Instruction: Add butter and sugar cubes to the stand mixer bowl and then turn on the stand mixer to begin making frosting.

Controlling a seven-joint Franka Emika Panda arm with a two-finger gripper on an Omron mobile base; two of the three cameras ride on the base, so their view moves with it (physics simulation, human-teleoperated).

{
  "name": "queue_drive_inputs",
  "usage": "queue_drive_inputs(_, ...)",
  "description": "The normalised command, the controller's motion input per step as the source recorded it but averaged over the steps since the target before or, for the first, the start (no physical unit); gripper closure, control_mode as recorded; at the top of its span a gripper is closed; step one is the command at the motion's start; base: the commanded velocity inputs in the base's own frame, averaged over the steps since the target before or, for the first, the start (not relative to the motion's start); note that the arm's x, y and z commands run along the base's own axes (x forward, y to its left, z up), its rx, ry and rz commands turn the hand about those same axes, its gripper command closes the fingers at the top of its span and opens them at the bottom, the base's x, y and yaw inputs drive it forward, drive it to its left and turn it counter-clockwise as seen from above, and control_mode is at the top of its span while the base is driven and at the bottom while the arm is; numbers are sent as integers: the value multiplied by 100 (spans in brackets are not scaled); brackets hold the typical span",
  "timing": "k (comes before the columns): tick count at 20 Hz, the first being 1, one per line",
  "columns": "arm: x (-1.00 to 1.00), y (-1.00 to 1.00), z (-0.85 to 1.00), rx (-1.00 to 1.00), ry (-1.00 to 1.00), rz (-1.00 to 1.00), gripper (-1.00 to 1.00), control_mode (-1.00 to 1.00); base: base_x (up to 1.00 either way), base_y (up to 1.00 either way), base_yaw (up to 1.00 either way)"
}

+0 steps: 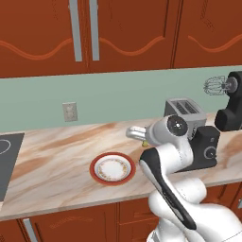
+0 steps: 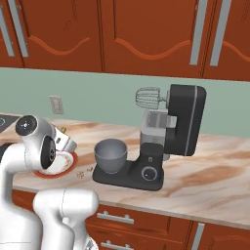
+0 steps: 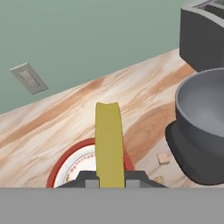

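Yellow butter stands up between the two dark finger tips of the gripper in the hand view, so the fingers are clamped on it and it is lifted above the red-rimmed plate. I judge that the step in hand is carrying the butter to the stand mixer bowl, which sits just to the right on the base of the stand mixer.

The next move calls for bringing the stick over the bowl's open mouth, under the whisk, before letting go.

Two sugar cubes lie on the counter between plate and mixer base; the base views do not show them clearly. The right base view shows the bowl is empty, while in the left base view the arm covers it.
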Motion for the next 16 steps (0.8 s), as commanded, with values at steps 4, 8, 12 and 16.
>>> queue_drive_inputs(4, -14, -49, 53, 2, 0, -6, 100, -100, 0, 0, 0)
queue_drive_inputs(8, -20, -47, 28, 2, 0, -6, 100, -100, 0, 0, 0)
queue_drive_inputs(12, -22, -46, 14, 3, 0, -7, 100, -100, 0, 0, 0)
queue_drive_inputs(16, -17, -49, 4, 4, 3, -9, 100, -100, 0, 0, 0)
